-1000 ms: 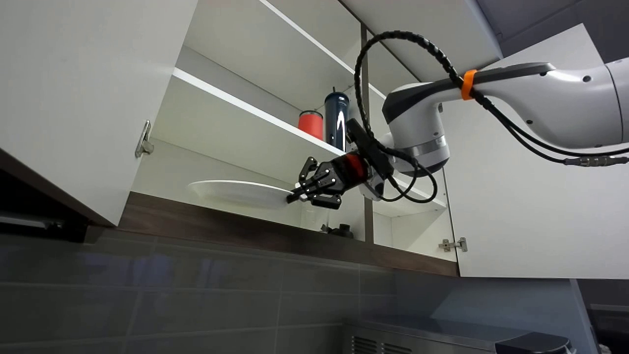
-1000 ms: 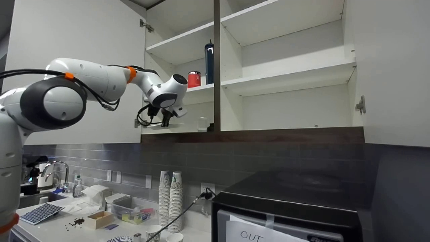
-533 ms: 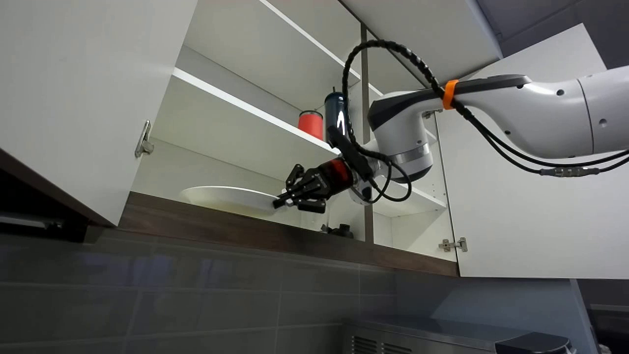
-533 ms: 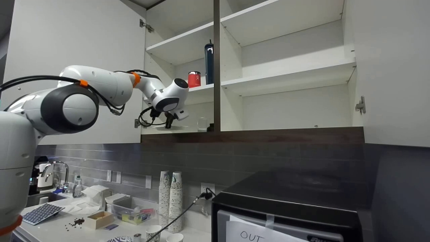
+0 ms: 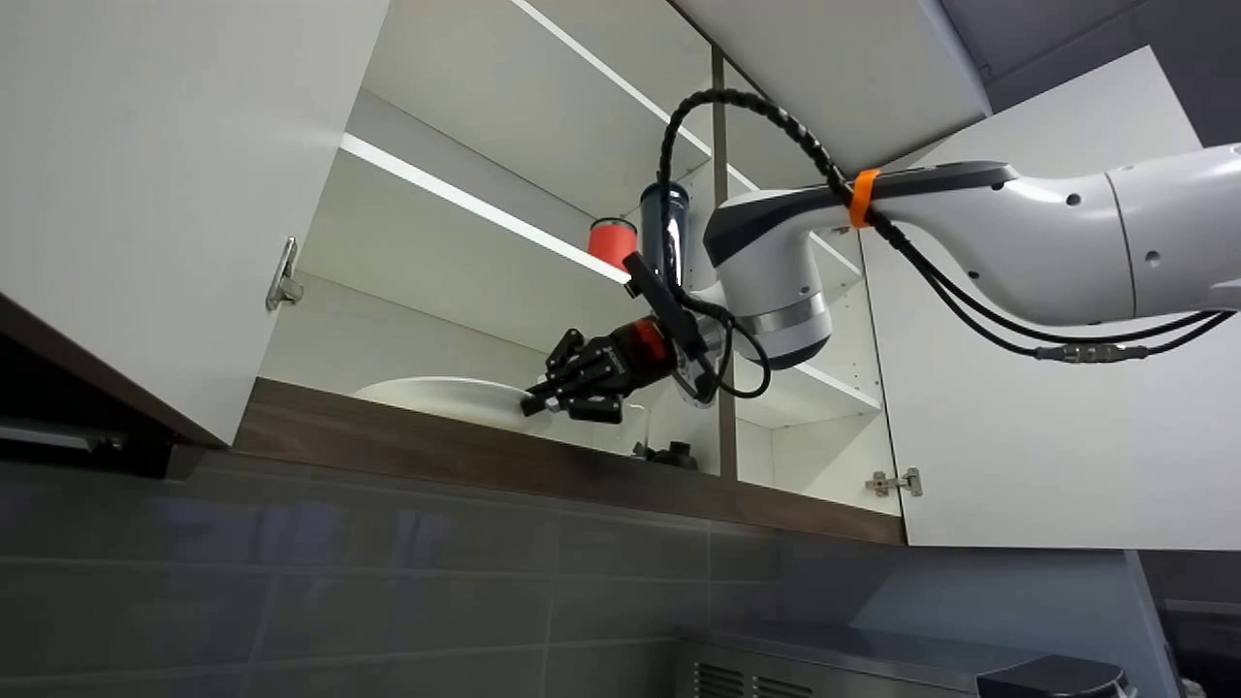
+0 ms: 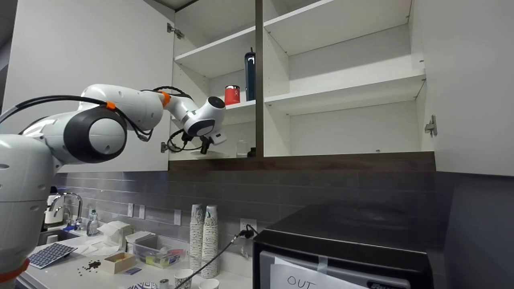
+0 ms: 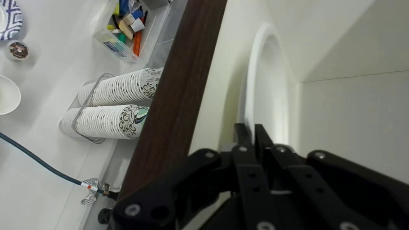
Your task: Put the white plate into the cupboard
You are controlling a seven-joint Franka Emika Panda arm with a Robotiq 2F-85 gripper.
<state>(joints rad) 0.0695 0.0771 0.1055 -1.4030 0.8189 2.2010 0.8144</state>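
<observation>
The white plate is inside the lowest level of the cupboard, just above or on its bottom board; I cannot tell whether it touches. Its lower part is hidden behind the brown edge. In an exterior view it is a faint pale sliver. My gripper is starting to open at the near rim of the plate. In the wrist view the gripper has the plate's rim between its two fingertips, and the plate extends away from them along the board. The cupboard has its doors open.
A red cup and a dark bottle stand on the shelf above. A clear glass and a small dark object stand near the divider, beside the gripper. Stacked paper cups stand on the counter below.
My gripper has moved with the plate, to the left in an exterior view, and has started to open. The plate has sunk closer to the cupboard's bottom, and more of it is hidden behind the brown edge.
</observation>
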